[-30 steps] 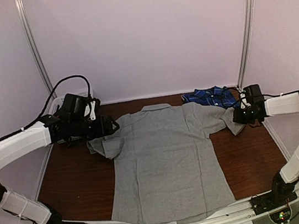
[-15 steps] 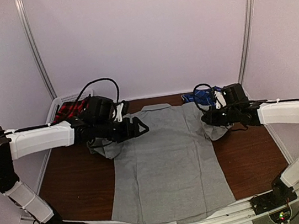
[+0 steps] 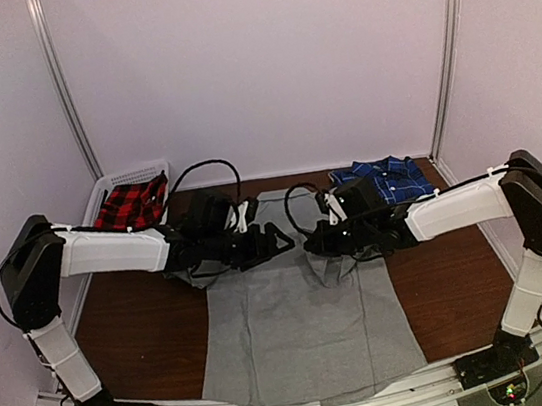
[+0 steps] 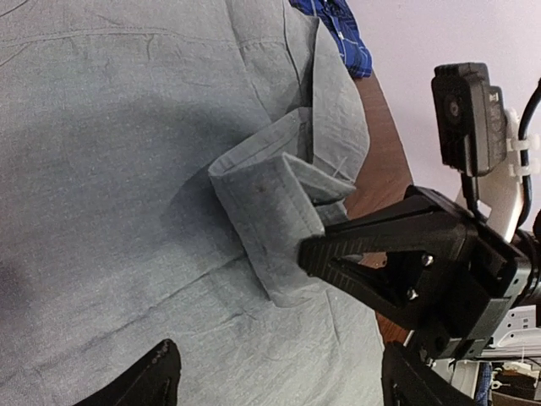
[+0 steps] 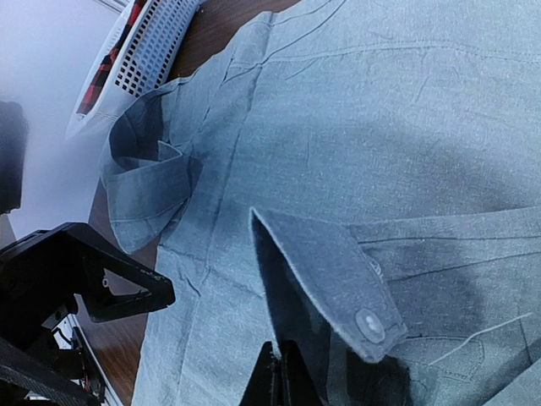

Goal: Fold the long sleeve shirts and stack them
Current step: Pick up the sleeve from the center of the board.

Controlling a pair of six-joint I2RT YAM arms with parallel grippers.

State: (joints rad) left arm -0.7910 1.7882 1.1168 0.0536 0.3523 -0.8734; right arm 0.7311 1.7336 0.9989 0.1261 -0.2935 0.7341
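The light grey shirt (image 3: 305,335) lies flat in the middle of the table, collar away from me. My right gripper (image 3: 315,244) is shut on its right sleeve, which is pulled across over the chest. The buttoned cuff (image 5: 369,323) drapes just above the shut jaws (image 5: 279,376). My left gripper (image 3: 281,239) hovers open over the shirt's upper left, nothing between its fingertips (image 4: 161,381). The left sleeve (image 5: 148,194) lies folded in at the shoulder. The dark blue plaid shirt (image 3: 383,175) lies crumpled at the back right.
A white basket (image 3: 112,185) holding red plaid cloth stands at the back left corner. Bare brown table (image 3: 132,328) shows on both sides of the grey shirt. The two grippers are close together, fingertips almost meeting over the shirt.
Both arms swung inward. The right gripper carried the right sleeve from the table's right side onto the shirt's chest. The open left gripper moved from the left sleeve towards the middle.
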